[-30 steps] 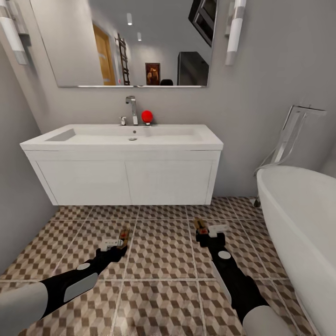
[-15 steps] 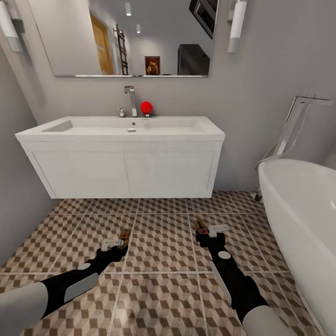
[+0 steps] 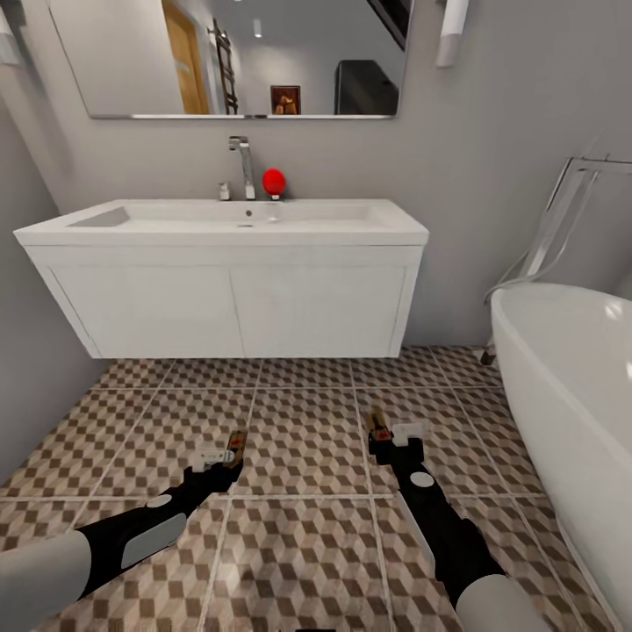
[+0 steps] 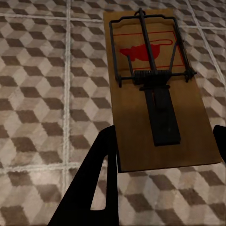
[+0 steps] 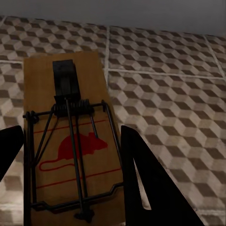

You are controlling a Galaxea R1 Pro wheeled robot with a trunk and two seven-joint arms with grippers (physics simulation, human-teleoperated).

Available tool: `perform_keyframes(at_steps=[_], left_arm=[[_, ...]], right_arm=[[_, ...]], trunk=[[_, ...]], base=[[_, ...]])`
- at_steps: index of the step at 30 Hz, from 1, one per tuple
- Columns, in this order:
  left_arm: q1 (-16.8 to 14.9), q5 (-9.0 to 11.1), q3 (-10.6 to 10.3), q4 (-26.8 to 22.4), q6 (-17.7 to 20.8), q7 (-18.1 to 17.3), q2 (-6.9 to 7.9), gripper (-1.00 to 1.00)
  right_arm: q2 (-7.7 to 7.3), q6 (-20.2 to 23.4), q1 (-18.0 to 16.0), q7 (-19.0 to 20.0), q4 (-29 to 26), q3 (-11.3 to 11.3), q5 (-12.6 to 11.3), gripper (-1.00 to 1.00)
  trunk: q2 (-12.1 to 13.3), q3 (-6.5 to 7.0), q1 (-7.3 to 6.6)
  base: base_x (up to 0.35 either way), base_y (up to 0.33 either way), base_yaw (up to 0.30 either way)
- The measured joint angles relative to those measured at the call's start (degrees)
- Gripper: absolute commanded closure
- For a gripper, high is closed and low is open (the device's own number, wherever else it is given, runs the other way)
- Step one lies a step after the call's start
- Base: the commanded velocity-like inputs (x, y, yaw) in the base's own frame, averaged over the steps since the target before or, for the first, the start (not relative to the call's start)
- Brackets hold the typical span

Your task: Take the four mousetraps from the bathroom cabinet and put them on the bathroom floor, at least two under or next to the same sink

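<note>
In the head view both arms reach forward over the bathroom floor, in front of the white sink unit on the wall, with the bathtub at the right. The left gripper holds a mousetrap, and the right gripper holds a second mousetrap; from here each trap is only a thin brown strip.

The wrist views show much more. In the left wrist view the mousetrap lies flat between the black fingers, with its wire bar and a red mouse drawing clear. The right wrist view shows the other mousetrap the same way between its fingers. Both grippers seem closed on the board edges, though the contact itself is partly hidden. Both traps are above the tiles.
</note>
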Motion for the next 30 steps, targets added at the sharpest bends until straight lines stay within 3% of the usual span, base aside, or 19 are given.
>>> perform_keyframes(at_steps=[30], left_arm=[[0.00,-0.01,0.38,-1.12,-0.06,-0.03,0.15,1.00]], right_arm=[[-0.03,0.00,-0.01,0.09,0.00,0.00,-0.01,1.00]], trunk=[[-0.41,-9.39,0.77]], base=[[0.000,0.000,0.000]])
